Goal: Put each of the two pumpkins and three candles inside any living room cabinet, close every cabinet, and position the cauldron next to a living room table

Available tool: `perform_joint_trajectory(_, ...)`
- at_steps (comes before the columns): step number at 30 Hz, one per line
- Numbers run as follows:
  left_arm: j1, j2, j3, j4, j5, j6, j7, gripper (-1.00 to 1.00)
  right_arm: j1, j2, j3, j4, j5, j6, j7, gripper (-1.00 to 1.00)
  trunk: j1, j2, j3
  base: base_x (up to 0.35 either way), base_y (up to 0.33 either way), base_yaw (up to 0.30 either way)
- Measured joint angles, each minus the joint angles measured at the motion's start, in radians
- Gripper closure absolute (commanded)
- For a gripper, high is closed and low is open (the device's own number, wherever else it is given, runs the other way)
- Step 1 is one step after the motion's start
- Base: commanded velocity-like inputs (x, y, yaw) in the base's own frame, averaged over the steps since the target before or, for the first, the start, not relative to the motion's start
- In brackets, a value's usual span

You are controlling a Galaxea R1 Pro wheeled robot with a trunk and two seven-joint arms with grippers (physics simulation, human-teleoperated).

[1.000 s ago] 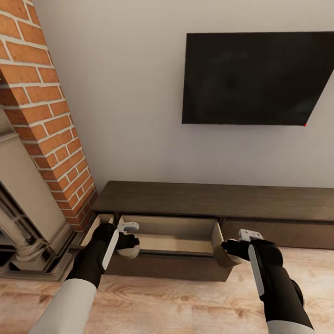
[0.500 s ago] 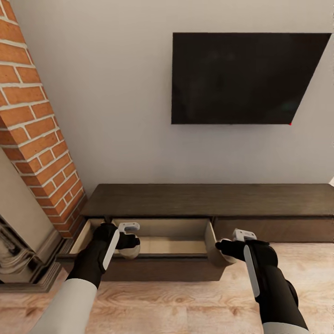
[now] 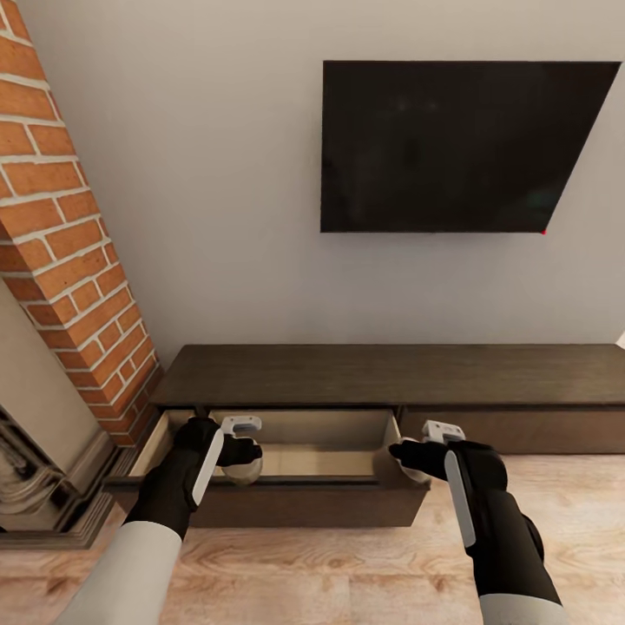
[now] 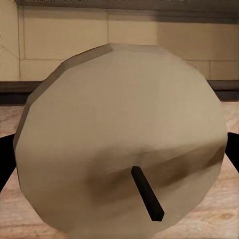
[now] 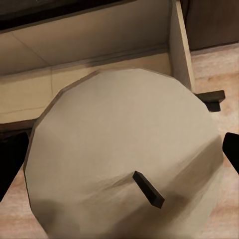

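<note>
Wood plank floor (image 3: 330,564) in foreground. Left gripper (image 3: 246,451) clamped on one candle (image 3: 243,471) (wick end visible (image 4: 124,149)), held over open drawer's front edge. Right gripper (image 3: 408,453) clamped on second candle (image 5: 129,159) at drawer's right wall. Beyond: dark-brown cabinet (image 3: 391,373), drawer (image 3: 304,456) pulled out. Brick fireplace (image 3: 61,260) left; television (image 3: 460,143) on wall.

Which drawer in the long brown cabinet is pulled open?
The drawer at the cabinet's end nearest the brick fireplace: its pale wood inside shows, while the front on the other side sits flush and shut.
</note>
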Motion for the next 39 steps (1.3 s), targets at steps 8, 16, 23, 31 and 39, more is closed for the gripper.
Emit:
perform_joint_trajectory(8, -0.001, -0.001, -0.001, 0.001, -0.001, 0.0, 0.0, 1.0, -0.003, 0.005, 0.044, 0.019, -0.002, 0.0, -0.01, 1.0, 0.0, 0.0, 0.0, 0.065, 0.0, 0.0)
perform_joint_trajectory(16, -0.001, 0.0, -0.001, 0.001, -0.002, 0.0, 0.0, 1.0, -0.005, 0.004, 0.048, 0.03, 0.0, 0.0, -0.012, 1.0, 0.0, 0.0, 0.0, 0.148, 0.0, 0.0)
perform_joint_trajectory(23, -0.001, 0.0, -0.001, 0.003, -0.004, 0.0, 0.001, 1.0, -0.007, 0.004, 0.047, 0.045, 0.003, 0.0, -0.015, 1.0, 0.0, 0.0, 0.0, 0.1, 0.0, 0.0)
perform_joint_trajectory(31, -0.001, 0.001, -0.001, 0.003, -0.006, 0.0, 0.01, 1.0, -0.051, 0.01, 0.047, 0.144, 0.013, 0.0, -0.088, 1.0, 0.0, 0.0, 0.0, 0.039, 0.0, 0.0)
perform_joint_trajectory(39, -0.001, 0.0, -0.001, 0.004, -0.007, 0.0, 0.023, 1.0, -0.061, 0.042, 0.047, 0.164, 0.0, 0.0, -0.174, 1.0, 0.0, 0.0, 0.0, 0.037, -0.021, 0.0)
